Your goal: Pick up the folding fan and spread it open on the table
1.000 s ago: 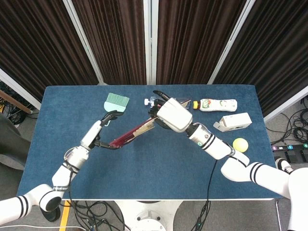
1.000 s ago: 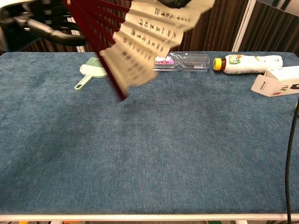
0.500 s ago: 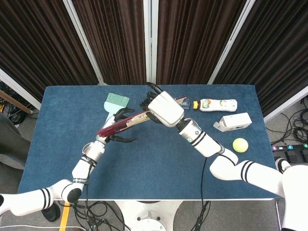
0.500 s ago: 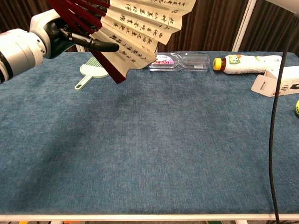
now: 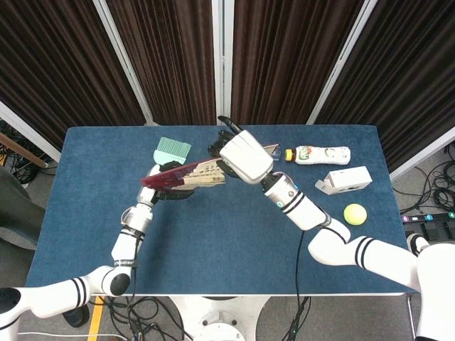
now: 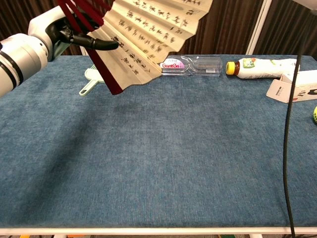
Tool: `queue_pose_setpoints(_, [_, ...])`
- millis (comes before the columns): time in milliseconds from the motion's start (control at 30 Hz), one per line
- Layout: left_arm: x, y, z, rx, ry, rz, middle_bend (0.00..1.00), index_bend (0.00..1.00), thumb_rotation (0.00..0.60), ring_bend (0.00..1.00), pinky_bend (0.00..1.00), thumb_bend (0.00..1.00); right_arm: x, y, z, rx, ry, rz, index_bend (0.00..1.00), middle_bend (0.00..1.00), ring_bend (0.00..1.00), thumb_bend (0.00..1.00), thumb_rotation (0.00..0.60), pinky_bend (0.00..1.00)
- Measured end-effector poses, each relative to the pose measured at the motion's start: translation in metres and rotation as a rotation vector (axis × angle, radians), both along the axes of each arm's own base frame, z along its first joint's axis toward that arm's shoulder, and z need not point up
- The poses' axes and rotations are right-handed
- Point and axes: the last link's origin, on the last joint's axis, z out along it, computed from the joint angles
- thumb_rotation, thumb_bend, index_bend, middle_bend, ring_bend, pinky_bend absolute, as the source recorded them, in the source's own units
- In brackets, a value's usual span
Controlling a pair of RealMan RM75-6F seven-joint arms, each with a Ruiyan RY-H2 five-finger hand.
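The folding fan [image 6: 143,37] is hanging partly spread in the air above the blue table [image 5: 213,241], stretched between both hands. The right hand [image 5: 244,156] is gripping its paper end from above, and the left hand [image 6: 74,34] is holding the dark red ribs at the other end. Just beyond the left hand, a green brush [image 5: 172,150] is lying on the table.

Blue table [image 6: 163,163] w/ brush [image 6: 91,79], clear bottle [image 6: 193,64], drink bottle [image 6: 262,67], box [image 6: 292,87], ball [image 5: 355,212].
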Motion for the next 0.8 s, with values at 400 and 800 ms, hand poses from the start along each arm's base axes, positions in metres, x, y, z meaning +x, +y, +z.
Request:
queue_pose_setpoints(400, [-0.022, -0.002, 0.013, 0.175, 0.354, -0.051, 0.71, 0.67, 0.600, 0.61, 0.82, 0.38, -0.028, 0.019, 0.022, -0.038, -0.020, 0.029, 0.86, 0.64, 0.37, 0.66, 0.600, 0.11])
queue_pose_setpoints(800, [-0.027, -0.008, 0.026, 0.415, 0.749, -0.101, 0.72, 0.68, 0.600, 0.63, 0.86, 0.38, -0.085, 0.054, 0.032, -0.098, 0.102, 0.036, 0.85, 0.64, 0.38, 0.66, 0.600, 0.09])
